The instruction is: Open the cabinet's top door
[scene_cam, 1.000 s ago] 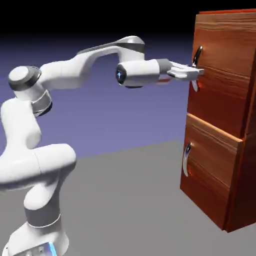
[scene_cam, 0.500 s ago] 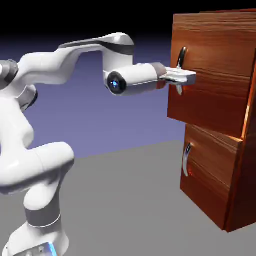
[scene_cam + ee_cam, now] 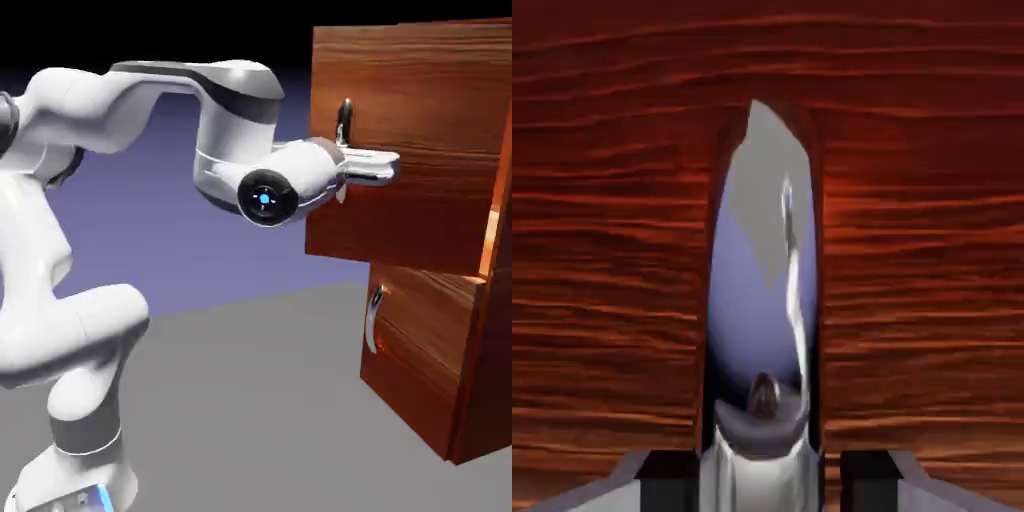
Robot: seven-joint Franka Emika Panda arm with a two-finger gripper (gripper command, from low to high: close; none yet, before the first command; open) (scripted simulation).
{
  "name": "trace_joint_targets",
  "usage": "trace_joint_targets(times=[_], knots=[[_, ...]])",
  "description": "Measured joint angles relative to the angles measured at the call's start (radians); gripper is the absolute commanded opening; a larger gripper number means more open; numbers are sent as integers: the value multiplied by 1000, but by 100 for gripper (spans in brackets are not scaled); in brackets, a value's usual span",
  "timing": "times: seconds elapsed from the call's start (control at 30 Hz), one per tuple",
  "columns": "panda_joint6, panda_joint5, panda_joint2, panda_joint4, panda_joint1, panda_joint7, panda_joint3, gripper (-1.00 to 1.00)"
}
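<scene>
The smooth white arm (image 3: pixel 120 110) curves in from the exterior view's left, its rounded wrist ending in the gripper (image 3: pixel 372 168), whose jaws are clamped on the curved, mirror-bright silver handle (image 3: pixel 345 125). That handle belongs to the top door (image 3: pixel 400 150), a tall reddish panel with wavy grain, standing pulled out ahead of the shorter lower panel (image 3: pixel 420 350) of the cabinet (image 3: pixel 490 330) at the right. In the hand view the polished handle (image 3: pixel 762 300) fills the centre against wood grain.
</scene>
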Motion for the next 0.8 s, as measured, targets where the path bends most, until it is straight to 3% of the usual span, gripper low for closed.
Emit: trace_joint_targets(times=[0.33,0.8], knots=[[-324,-296,-362,271,-65,-118,-79,-100],[-600,-554,-836,770,-48,-137,-68,-100]])
